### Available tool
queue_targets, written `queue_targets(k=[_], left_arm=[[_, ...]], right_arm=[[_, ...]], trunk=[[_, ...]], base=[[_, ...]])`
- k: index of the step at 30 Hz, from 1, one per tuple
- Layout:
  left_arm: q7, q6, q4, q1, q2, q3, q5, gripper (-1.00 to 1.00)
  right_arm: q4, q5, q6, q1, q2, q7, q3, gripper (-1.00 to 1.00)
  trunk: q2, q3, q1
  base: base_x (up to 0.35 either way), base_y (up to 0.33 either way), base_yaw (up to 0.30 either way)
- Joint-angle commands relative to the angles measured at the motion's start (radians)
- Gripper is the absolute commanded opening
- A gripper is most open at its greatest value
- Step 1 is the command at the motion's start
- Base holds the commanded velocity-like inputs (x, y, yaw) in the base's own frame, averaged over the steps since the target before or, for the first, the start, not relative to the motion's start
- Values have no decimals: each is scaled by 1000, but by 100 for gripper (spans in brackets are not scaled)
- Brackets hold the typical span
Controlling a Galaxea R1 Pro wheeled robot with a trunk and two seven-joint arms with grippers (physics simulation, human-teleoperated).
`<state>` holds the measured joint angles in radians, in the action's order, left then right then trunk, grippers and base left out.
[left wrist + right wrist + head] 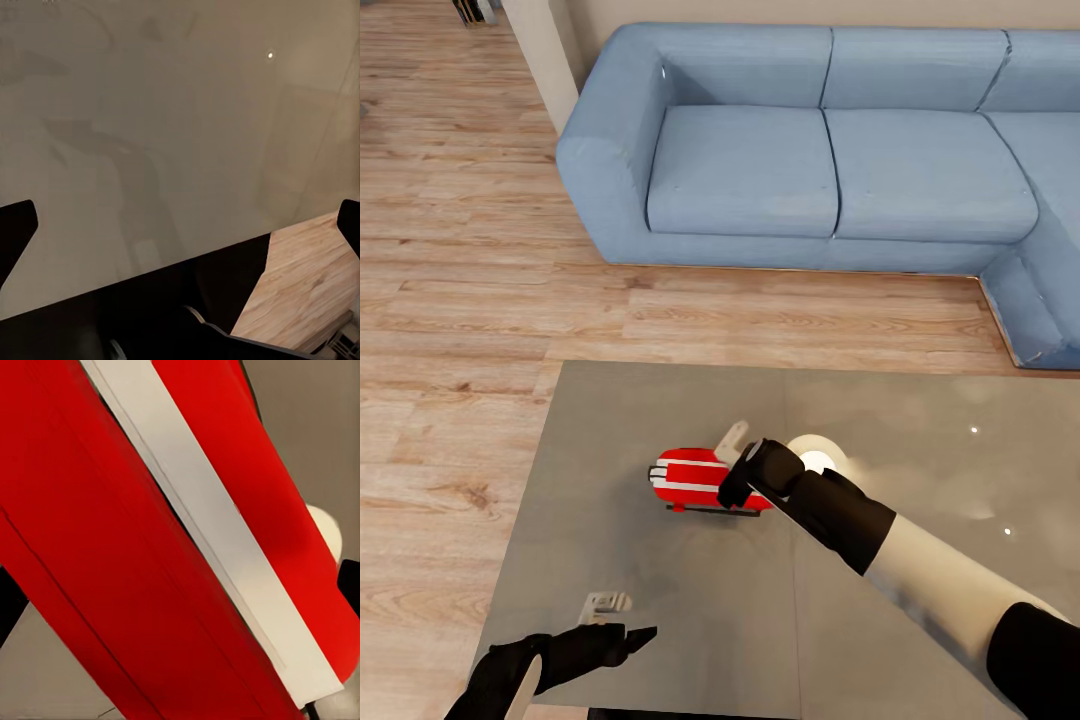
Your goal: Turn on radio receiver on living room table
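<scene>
Right now the small bright red rounded-box radio with white band [690,478] lies on the glossy grey-taupe low rectangular surface [660,600], left of the middle, nearer the far edge than the near one. Long axis runs left-right in head view; thin dark metal handle [715,511] sits along its near side. Which way the face points: can't tell.

Right jaws [745,482] are at the radio's right end, touching or just over it; the black wrist hides the fingertips. In right wrist view the red body [112,547] and white band [210,540] cross diagonally at very close range. Jaw width: can't tell.

Left jaws [180,225] hover over the near-left part of the surface, well apart from the radio, spread wide, holding nothing.

Beyond the far edge: light wood plank floor [460,250], then a big blue L-shaped fabric sofa [830,150].
</scene>
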<state>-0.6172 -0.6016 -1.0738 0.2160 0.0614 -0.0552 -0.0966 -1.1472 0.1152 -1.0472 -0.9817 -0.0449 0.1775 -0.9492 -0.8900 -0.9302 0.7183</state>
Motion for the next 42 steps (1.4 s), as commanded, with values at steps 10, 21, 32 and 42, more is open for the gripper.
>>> queue_targets(k=[10, 21, 32, 42], left_arm=[[0, 0, 6, 0, 0, 0, 0, 100], [0, 0, 8, 0, 0, 0, 0, 100], [0, 0, 8, -1, 0, 0, 0, 100], [0, 0, 8, 0, -1, 0, 0, 100]], right_arm=[[53, -1, 0, 0, 0, 0, 0, -100], [43, -27, 0, 0, 1, 1, 0, -100], [-320, -80, 0, 0, -60, 1, 30, -100], [-410, -81, 0, 0, -71, -1, 101, -100]], trunk=[[0, 0, 0], [0, 0, 0], [0, 0, 0], [0, 0, 0]], base=[[0, 0, 0], [0, 0, 0], [0, 0, 0], [0, 0, 0]])
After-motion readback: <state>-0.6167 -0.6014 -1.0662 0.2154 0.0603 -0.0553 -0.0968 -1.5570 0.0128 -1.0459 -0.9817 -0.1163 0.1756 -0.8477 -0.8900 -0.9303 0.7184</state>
